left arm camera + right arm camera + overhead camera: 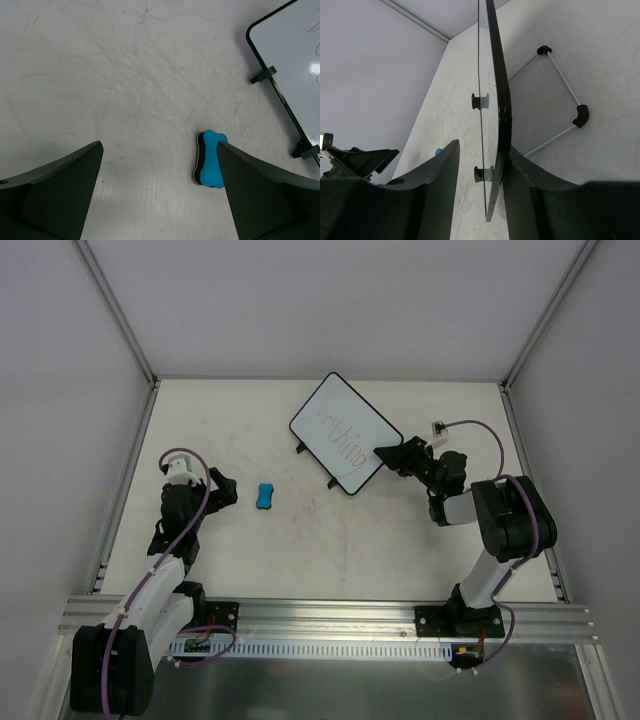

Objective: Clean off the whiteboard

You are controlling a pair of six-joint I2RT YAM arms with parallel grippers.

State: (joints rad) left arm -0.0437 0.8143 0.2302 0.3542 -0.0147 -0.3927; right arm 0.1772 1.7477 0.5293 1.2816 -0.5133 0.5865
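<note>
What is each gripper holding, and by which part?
Nothing yet. The right gripper straddles the whiteboard edge, a gap on one side; the left gripper is empty.

I am counting one whiteboard (345,435), I am seeing two black tabs (300,448) on its edge, one blue eraser (265,496), one bench (340,550), two arms (165,570), two end effectors, the left end effector (224,490), the right end effector (388,456)

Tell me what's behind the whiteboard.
A thin wire stand with black corner joints shows behind the whiteboard in the right wrist view; where it attaches is hidden by the board.
</note>
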